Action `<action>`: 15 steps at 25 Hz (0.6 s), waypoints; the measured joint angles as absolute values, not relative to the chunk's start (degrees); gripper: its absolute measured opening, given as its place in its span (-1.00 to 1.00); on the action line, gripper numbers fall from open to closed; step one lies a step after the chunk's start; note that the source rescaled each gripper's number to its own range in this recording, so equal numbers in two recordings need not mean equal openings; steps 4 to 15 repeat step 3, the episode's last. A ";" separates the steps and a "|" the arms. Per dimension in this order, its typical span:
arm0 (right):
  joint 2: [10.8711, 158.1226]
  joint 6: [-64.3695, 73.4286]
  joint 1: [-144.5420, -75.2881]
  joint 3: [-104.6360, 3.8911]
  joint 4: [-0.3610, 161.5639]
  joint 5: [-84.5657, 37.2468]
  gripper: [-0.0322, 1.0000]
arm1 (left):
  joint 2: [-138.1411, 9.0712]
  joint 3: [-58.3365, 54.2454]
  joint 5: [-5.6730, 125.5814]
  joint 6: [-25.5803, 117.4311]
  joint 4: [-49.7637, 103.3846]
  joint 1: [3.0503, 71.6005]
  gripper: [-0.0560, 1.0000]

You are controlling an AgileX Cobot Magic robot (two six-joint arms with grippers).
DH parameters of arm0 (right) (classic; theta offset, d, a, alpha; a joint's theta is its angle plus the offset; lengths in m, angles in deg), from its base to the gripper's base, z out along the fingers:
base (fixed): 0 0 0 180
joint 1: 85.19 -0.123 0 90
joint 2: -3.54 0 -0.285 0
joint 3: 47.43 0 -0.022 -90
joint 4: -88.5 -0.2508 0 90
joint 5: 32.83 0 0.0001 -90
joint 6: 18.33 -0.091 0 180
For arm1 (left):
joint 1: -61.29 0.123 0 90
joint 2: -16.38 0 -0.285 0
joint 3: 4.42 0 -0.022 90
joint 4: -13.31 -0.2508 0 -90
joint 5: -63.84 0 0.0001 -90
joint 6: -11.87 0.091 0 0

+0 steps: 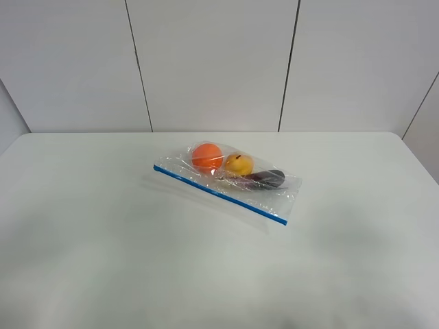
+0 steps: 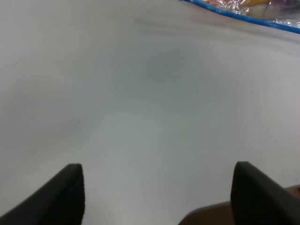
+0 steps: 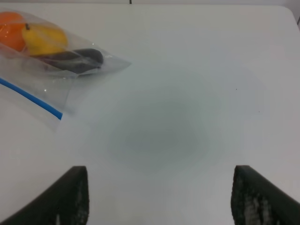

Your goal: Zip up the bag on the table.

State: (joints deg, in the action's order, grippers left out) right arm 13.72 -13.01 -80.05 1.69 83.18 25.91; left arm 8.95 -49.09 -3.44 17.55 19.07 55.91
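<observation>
The clear crinkly bag (image 1: 230, 179) lies in the middle of the white table (image 1: 103, 240), its blue zipper strip (image 1: 219, 195) along the near long edge. An orange fruit (image 1: 207, 157), a yellow one (image 1: 239, 164) and a dark purple one (image 1: 269, 178) show through it. Neither gripper shows in the exterior view. My left gripper (image 2: 158, 187) is open over bare table, with the zipper strip (image 2: 243, 16) far ahead of it. My right gripper (image 3: 159, 192) is open over bare table, with the bag's end (image 3: 56, 61) and the strip's tip (image 3: 33, 99) ahead and to one side.
A panelled grey-white wall (image 1: 212, 62) stands behind the table's far edge. The table's rounded far right corner (image 1: 396, 135) is in view. Nothing but the bag lies on the tabletop.
</observation>
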 joint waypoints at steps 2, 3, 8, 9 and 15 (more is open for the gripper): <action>13.72 -13.01 -80.05 1.69 83.18 25.91 0.79 | 8.95 -49.09 -3.44 17.55 19.07 55.91 1.00; 13.72 -13.01 -80.05 1.69 83.18 25.91 0.79 | 8.95 -49.09 -3.44 17.55 19.07 55.91 1.00; 13.72 -13.01 -80.05 1.69 83.18 25.91 0.79 | 8.95 -49.09 -3.44 17.55 19.07 55.91 1.00; 13.72 -13.01 -80.05 1.69 83.18 25.91 0.79 | 8.95 -49.09 -3.44 17.55 19.07 55.91 1.00; 13.72 -13.01 -80.05 1.69 83.18 25.91 0.79 | 8.95 -49.09 -3.44 17.55 19.07 55.91 1.00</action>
